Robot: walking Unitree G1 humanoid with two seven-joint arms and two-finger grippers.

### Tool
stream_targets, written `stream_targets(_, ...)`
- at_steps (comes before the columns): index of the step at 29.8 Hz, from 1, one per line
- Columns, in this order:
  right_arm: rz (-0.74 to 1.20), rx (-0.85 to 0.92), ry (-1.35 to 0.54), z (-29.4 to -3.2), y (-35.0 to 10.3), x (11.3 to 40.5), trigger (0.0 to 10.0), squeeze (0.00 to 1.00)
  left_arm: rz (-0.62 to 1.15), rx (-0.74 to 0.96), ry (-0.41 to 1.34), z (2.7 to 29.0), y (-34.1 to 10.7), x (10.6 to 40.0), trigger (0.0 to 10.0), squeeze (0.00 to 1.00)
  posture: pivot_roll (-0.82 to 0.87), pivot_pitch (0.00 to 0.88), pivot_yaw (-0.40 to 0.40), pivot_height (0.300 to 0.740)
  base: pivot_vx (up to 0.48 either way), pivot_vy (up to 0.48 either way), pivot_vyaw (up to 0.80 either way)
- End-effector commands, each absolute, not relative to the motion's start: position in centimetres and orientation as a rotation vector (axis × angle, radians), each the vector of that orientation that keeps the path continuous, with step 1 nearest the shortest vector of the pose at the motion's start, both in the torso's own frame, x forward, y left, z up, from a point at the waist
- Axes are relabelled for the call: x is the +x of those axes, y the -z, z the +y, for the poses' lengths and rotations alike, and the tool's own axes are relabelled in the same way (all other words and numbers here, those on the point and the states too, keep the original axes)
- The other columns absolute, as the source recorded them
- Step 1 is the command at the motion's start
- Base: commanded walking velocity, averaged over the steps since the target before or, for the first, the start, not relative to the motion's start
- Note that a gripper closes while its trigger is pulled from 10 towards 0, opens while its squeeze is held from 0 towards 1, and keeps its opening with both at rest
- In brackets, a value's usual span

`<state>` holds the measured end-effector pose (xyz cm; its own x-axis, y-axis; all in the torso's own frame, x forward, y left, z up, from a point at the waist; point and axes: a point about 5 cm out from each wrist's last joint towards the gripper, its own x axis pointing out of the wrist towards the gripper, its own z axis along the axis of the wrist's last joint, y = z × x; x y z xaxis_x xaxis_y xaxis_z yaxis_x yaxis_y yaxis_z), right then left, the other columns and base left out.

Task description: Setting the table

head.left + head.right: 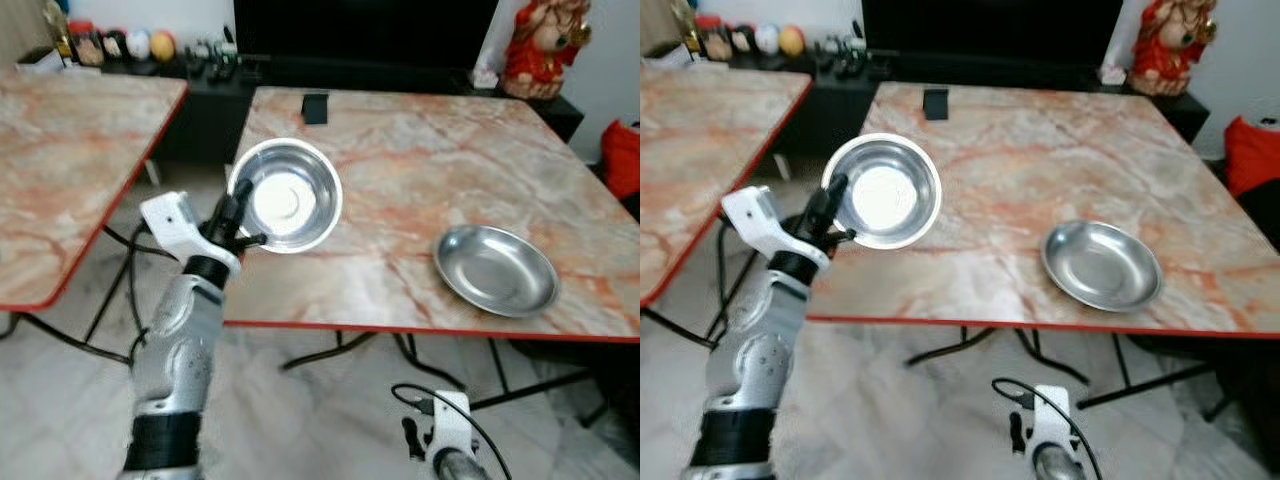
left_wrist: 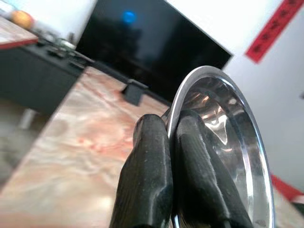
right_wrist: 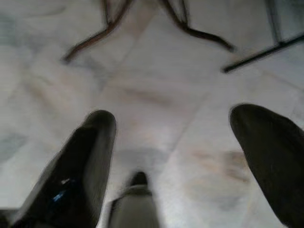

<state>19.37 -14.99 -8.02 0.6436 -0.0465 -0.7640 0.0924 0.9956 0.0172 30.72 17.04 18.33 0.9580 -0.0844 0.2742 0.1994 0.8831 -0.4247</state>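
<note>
Bowl (image 1: pixel 288 196) rim was clamped between the closed fingers (image 2: pixel 147 180) of the left gripper (image 1: pixel 232 222), held above the near table (image 1: pixel 420 170) edge. Right gripper (image 3: pixel 175 156) hung over the floor (image 3: pixel 156 71), jaws apart. Plate (image 1: pixel 497 270) lay on the table, to the bowl's right.

A home living room: marble-patterned folding tables (image 1: pixel 430 150), dark television (image 1: pixel 365 30), red figurine (image 1: pixel 545 45).
</note>
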Motion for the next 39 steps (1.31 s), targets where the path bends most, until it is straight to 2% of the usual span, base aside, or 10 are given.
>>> stream_targets(1, 0.866, 0.042, 0.104, -16.0, 7.9, 19.5, 10.0, 0.0, -0.267, -0.439, 0.2, 16.3, -19.0, 30.5, 10.0, 0.0, -0.03, 0.0, -0.049, 0.74, 0.0, -0.375, 0.0)
stream_targets(17, 0.867, 0.032, 0.105, -16.3, 7.9, 19.5, 10.0, 0.0, -0.197, -0.176, 0.163, 22.9, -18.3, 29.0, 10.0, 0.0, -0.03, 0.0, -0.058, 0.74, 0.0, -0.374, 0.0)
stream_targets(27, 0.865, 0.021, 0.106, -16.6, 7.8, 19.6, 10.0, 0.0, -0.158, -0.1, 0.163, 24.0, -17.9, 28.4, 10.0, 0.0, -0.03, 0.0, -0.079, 0.74, 0.0, -0.372, 0.0)
stream_targets(32, 0.865, 0.016, 0.102, -16.7, 7.8, 19.7, 10.0, 0.0, -0.13, -0.095, 0.134, 24.6, -17.4, 28.5, 10.0, 0.0, -0.03, 0.0, -0.081, 0.74, 0.0, 0.0, 0.0)
stream_targets(39, 0.866, 0.012, 0.101, -16.7, 7.8, 19.7, 10.0, 0.0, -0.123, -0.132, 0.144, 23.6, -16.9, 28.5, 10.0, 0.0, -0.03, 0.0, -0.084, 0.74, 0.0, 0.0, 0.0)
